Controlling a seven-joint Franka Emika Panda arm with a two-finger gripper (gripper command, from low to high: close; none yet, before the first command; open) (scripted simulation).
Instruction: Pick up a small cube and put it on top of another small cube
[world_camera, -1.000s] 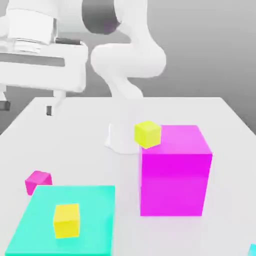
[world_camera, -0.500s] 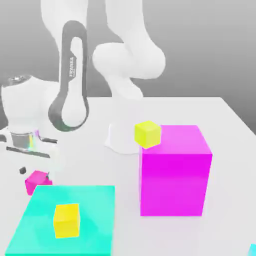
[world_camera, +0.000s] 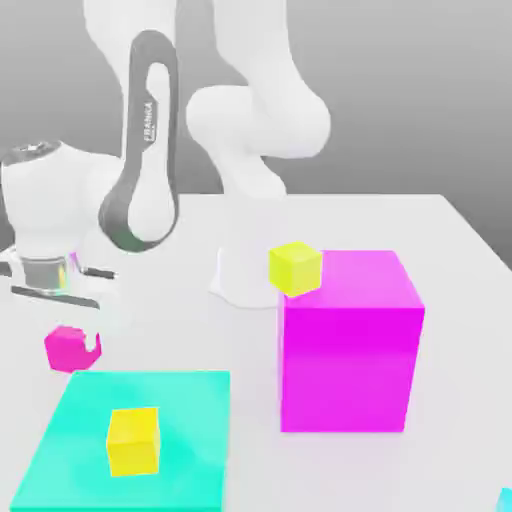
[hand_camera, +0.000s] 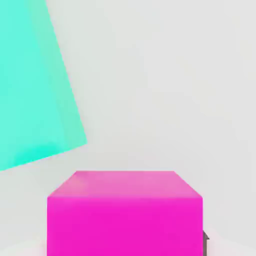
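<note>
Right, exterior view: gripper (world_camera: 78, 343) is down at the desk (world_camera: 460, 250), fingers clamped on the small magenta cube (world_camera: 66, 347). One pale fingertip shows on the cube's side toward the big magenta block (world_camera: 350, 340); the other is hidden behind the cube. Cube sits just beyond the far edge of the teal slab (world_camera: 180, 420), toward the exterior view's left, near that slab's far corner; can't tell whether it rests on the desk or is slightly lifted. A yellow cube (world_camera: 133, 440) sits on the teal slab, closer to the camera than the gripped cube. Second yellow cube (world_camera: 295, 268) is at the big block's upper far corner, on the side toward the exterior view's left, in front of the arm's white base (world_camera: 240, 280). Big block stands beside the teal slab, a clear gap between them.

Hand view: magenta cube (hand_camera: 125, 212) fills the near field, top face and one side face visible. A sliver of dark finger (hand_camera: 205, 241) touches one side. Teal slab (hand_camera: 30, 85) lies beyond the cube, a strip of bare desk (hand_camera: 165, 75) between them.
</note>
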